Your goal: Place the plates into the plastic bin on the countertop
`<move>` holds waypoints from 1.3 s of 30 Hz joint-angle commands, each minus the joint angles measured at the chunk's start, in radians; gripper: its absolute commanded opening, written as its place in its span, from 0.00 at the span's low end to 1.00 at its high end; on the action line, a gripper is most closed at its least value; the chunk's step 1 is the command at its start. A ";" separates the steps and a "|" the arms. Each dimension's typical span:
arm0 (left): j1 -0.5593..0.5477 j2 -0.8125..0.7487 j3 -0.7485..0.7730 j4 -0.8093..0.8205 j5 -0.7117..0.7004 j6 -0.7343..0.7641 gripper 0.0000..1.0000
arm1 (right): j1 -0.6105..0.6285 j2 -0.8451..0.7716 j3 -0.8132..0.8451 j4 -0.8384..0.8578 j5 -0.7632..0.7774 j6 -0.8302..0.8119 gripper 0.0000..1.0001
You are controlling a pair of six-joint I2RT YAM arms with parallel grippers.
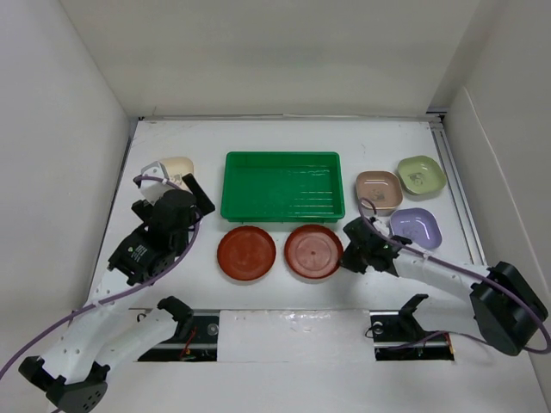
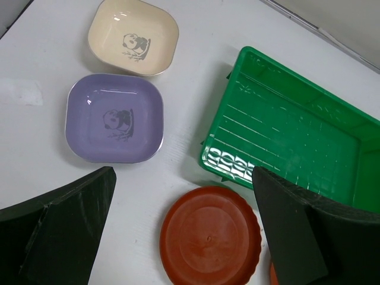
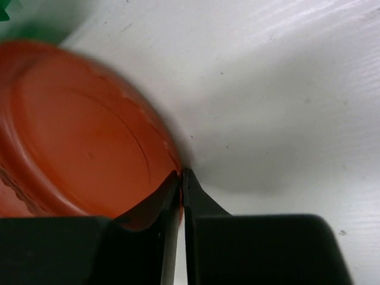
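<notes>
Plate (image 3: 77, 130) sits with its rim pinched between my right gripper's (image 3: 183, 178) jaws. The bite looks thin, so I judge it may slip when lifted toward the bin (image 1: 282, 185). The left gripper (image 2: 181, 196) is spread, empty.

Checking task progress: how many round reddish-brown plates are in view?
2. The left plate lies free on the countertop before the green bin; the right plate sits beside it, rim pinched by the right gripper.
</notes>
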 commanded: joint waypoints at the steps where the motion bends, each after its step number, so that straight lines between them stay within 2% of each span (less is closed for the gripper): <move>1: 0.004 -0.016 0.013 0.012 -0.017 -0.002 1.00 | 0.006 0.030 0.033 0.002 0.028 -0.011 0.10; 2: 0.004 -0.016 0.013 0.012 -0.017 -0.002 1.00 | 0.006 0.030 0.033 0.002 0.028 -0.011 0.00; 7: 0.004 -0.016 0.013 0.003 -0.017 -0.002 1.00 | 0.068 -0.044 0.083 -0.135 0.037 0.008 0.00; 14: 0.004 -0.007 0.023 -0.007 -0.026 -0.002 1.00 | 0.126 -0.264 0.195 -0.332 0.028 0.008 0.00; 17: 0.004 0.013 0.033 -0.007 -0.017 -0.011 1.00 | 0.144 -0.344 0.247 -0.363 0.017 -0.016 0.00; 20: 0.004 0.023 0.033 -0.016 0.023 -0.025 1.00 | 0.145 -0.346 0.341 -0.340 0.061 -0.063 0.00; 23: 0.004 0.032 0.033 -0.004 0.080 -0.036 1.00 | 0.125 -0.186 0.483 -0.285 0.104 -0.181 0.00; 24: 0.004 0.032 0.033 0.007 0.093 -0.036 1.00 | 0.084 -0.126 0.526 -0.260 0.105 -0.217 0.00; 27: 0.004 0.041 0.033 0.007 0.144 -0.045 1.00 | 0.007 0.118 0.707 -0.216 0.021 -0.376 0.00; 29: 0.004 0.052 0.033 -0.003 0.169 -0.059 1.00 | -0.039 0.274 0.841 -0.202 0.020 -0.459 0.00; 32: 0.004 0.052 0.033 -0.036 0.178 -0.082 1.00 | -0.104 0.419 0.997 -0.226 0.008 -0.508 0.00; 36: 0.004 0.030 0.023 -0.074 0.189 -0.137 1.00 | -0.157 0.620 1.109 -0.226 -0.040 -0.567 0.00; 39: 0.004 0.030 0.035 -0.102 0.189 -0.165 1.00 | -0.190 0.689 1.154 -0.226 -0.040 -0.579 0.00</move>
